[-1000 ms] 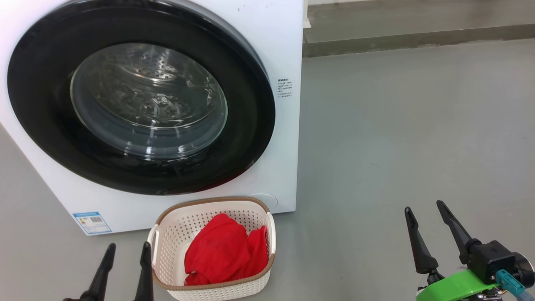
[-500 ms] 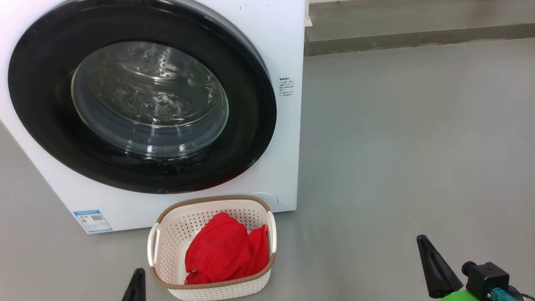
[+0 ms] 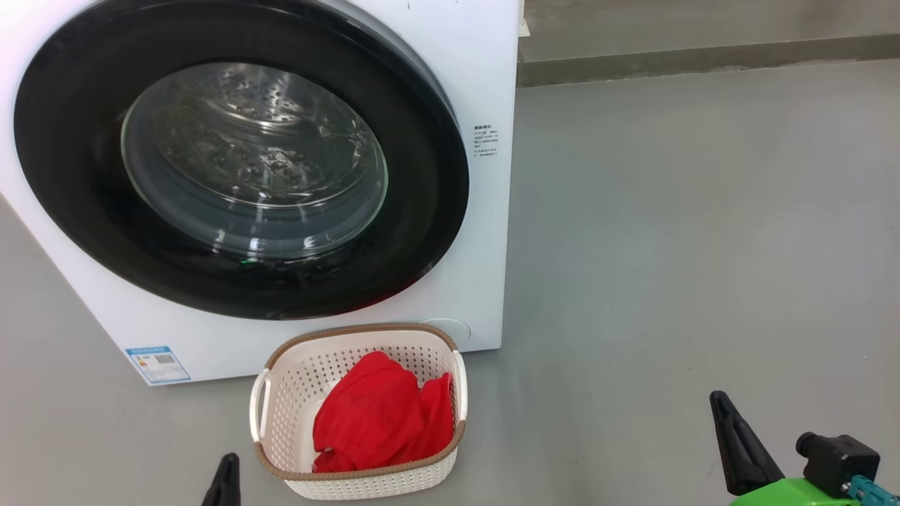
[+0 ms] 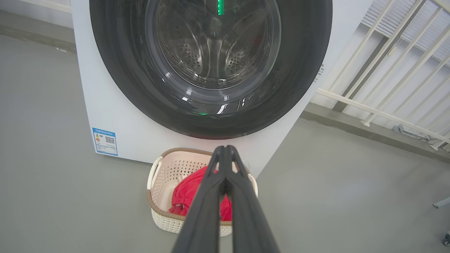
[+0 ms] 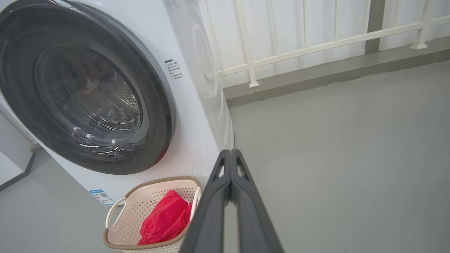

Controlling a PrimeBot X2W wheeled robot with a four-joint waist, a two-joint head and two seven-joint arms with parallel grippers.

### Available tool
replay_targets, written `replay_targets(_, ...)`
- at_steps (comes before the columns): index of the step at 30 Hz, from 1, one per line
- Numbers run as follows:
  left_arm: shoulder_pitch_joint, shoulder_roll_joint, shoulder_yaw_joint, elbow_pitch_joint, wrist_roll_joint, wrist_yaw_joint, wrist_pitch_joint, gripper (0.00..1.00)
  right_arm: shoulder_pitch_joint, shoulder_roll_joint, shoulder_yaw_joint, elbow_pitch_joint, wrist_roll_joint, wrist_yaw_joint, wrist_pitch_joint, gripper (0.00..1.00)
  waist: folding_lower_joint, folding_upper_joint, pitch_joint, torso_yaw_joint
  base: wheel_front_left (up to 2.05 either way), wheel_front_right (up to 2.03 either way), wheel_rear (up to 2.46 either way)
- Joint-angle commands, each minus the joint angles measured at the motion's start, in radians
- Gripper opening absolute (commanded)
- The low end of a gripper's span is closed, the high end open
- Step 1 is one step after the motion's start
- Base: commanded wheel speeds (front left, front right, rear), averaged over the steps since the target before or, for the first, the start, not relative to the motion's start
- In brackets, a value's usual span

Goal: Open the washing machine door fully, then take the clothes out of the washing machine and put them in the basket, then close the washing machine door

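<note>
The white washing machine (image 3: pixel 485 84) fills the upper left of the head view, and its black-rimmed glass door (image 3: pixel 242 161) lies flat against its front. Through the glass I see the steel drum (image 4: pixel 214 45). On the floor in front stands the cream basket (image 3: pixel 281 393) with red clothes (image 3: pixel 380 418) inside. My left gripper (image 4: pixel 225 149) is shut and empty, its tip low at the bottom edge left of the basket. Far to the right of the basket, low over the floor, my right gripper (image 5: pixel 230 151) is also shut, with nothing in it.
Grey floor (image 3: pixel 689 232) stretches to the right of the machine up to a low concrete kerb (image 3: pixel 703 60). A white railing (image 5: pixel 316 45) runs along that kerb behind the machine. A blue sticker (image 3: pixel 158 363) marks the machine's lower left corner.
Both grippers have gone from open to shut and dropped lower in the head view. The whole picture has shifted slightly, so the camera moved.
</note>
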Motion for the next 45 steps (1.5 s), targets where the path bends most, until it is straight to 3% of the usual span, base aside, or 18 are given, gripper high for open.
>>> replay_targets(1, -0.047, 0.004, 0.018, -0.018, -0.025, -0.01, 0.004, 0.0, -0.045, -0.009, -0.004, -0.027, 0.032, -0.001, 0.007, 0.0, -0.0002, -0.0001, 0.001, 0.001, 0.0, 0.0, 0.0)
replay_targets(45, -0.125, -0.017, 0.078, 0.022, -0.493, -0.065, 0.128, 0.0, -0.106, -0.016, -0.029, -0.027, 0.542, -0.002, 0.136, 0.0, -0.0002, -0.0001, 0.03, 0.023, 0.0, 0.0, 0.0)
